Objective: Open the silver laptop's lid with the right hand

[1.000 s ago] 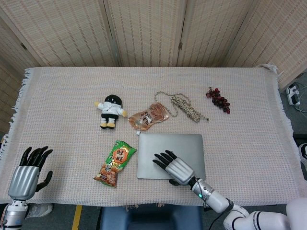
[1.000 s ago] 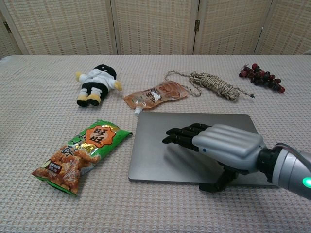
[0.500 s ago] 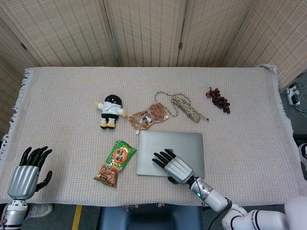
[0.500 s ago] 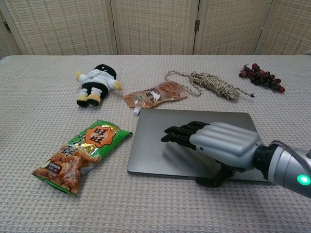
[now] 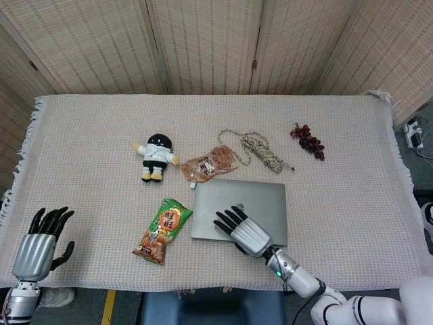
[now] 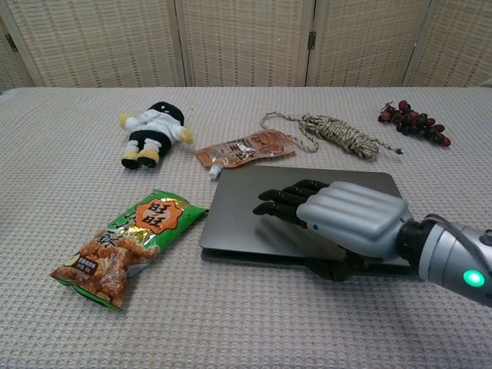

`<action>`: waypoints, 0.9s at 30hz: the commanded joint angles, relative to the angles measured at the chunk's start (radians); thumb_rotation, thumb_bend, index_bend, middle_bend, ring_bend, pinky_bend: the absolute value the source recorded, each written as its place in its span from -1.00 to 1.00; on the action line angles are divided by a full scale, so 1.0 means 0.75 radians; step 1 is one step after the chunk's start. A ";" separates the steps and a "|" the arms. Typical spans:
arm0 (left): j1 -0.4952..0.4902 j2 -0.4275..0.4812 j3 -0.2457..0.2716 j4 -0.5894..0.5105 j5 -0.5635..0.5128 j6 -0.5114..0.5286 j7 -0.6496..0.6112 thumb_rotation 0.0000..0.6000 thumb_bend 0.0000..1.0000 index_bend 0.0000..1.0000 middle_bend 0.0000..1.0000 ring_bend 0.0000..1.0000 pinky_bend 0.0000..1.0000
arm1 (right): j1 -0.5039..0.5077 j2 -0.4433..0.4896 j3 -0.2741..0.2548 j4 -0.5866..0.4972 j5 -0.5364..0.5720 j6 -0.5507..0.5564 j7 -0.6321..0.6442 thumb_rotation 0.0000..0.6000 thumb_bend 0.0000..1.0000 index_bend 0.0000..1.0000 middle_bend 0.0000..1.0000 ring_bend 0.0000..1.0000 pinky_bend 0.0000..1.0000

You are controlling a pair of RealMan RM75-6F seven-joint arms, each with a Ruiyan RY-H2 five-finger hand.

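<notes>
- At the near table edge, the right hand [image 6: 338, 219] is resting open on the silver laptop's lid [image 6: 246, 207], thumb hooking under its front lip to lever it up.
- The left hand [image 5: 39, 244] is idling, fingers spread, holding nothing.

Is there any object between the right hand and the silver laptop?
No. The right hand already lies on the laptop, thumb under the front edge. The orange pouch lies close behind the lid's far edge.
</notes>
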 commanded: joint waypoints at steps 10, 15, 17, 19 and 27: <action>-0.025 -0.029 0.002 0.049 0.025 -0.021 -0.029 1.00 -0.08 -0.65 -0.71 -0.73 -1.00 | 0.024 -0.048 0.070 -0.022 0.095 0.070 -0.367 1.00 0.20 -1.00 -1.00 -1.00 -1.00; -0.061 -0.054 0.009 0.086 0.087 -0.031 -0.029 1.00 -0.08 -0.63 -0.71 -0.72 -1.00 | 0.047 -0.073 0.100 -0.027 0.151 0.082 -0.500 1.00 0.20 -1.00 -1.00 -1.00 -1.00; -0.081 -0.061 0.022 0.101 0.132 -0.037 -0.037 1.00 -0.08 -0.60 -0.70 -0.69 -1.00 | 0.058 -0.084 0.113 -0.025 0.170 0.091 -0.552 1.00 0.20 -1.00 -1.00 -1.00 -1.00; -0.099 -0.066 0.036 0.110 0.169 -0.043 -0.070 1.00 -0.08 -0.55 -0.65 -0.64 -0.97 | 0.066 -0.091 0.122 -0.027 0.187 0.098 -0.593 1.00 0.20 -1.00 -1.00 -1.00 -1.00; -0.261 -0.131 0.126 0.193 0.384 -0.185 -0.203 1.00 0.22 -0.41 -0.52 -0.55 -0.88 | 0.099 -0.095 0.143 -0.053 0.244 0.111 -0.668 1.00 0.20 -1.00 -1.00 -1.00 -1.00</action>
